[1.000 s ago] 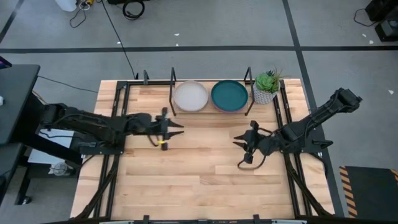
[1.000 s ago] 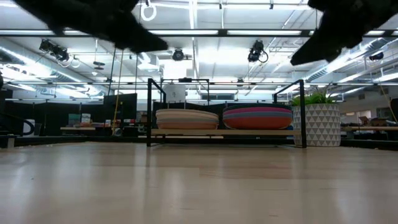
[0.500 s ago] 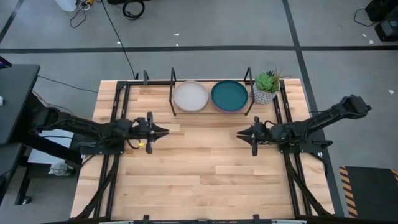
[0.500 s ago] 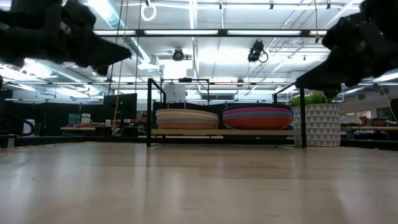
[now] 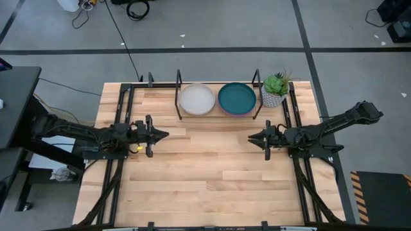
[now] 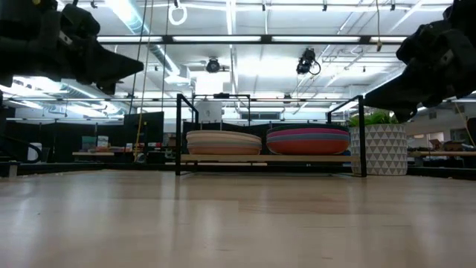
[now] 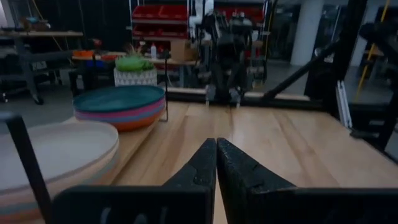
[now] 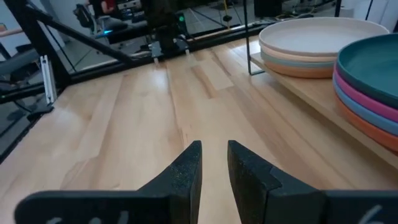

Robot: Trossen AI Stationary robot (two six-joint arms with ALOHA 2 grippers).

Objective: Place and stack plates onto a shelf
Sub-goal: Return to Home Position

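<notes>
The wooden worktop (image 5: 205,173) is bare across its whole middle, which suits a job judged to be finished, since no loose plate lies anywhere on it; the black rod shelf (image 6: 178,134) stands at the far edge, its upright posts fencing two places side by side, so that each pile is kept from sliding off sideways; on the shelf's left half sits a stack topped by a pale grey-white plate (image 5: 196,99), with tan and cream rims showing under it in the low view; on the right half sits a stack topped by the dark teal plate (image 5: 237,98), with magenta, blue and orange rims below; the two piles stand just beside each other without touching, and each looks level and well centred, equal plates nesting rim on rim.

Both arms reach in from the worktop's sides, held in the air above it, well apart from the shelf, a pose that leaves the piles clear of any stray knock; the left pincer (image 5: 164,135) points toward the middle, holding nothing, its fingers (image 7: 205,163) pressed together; the right pincer (image 5: 252,136) faces it from the other side, also holding nothing, its fingers (image 8: 186,168) parted by a narrow gap; the small potted plant (image 5: 275,88) stands just beside the shelf's right end.
</notes>
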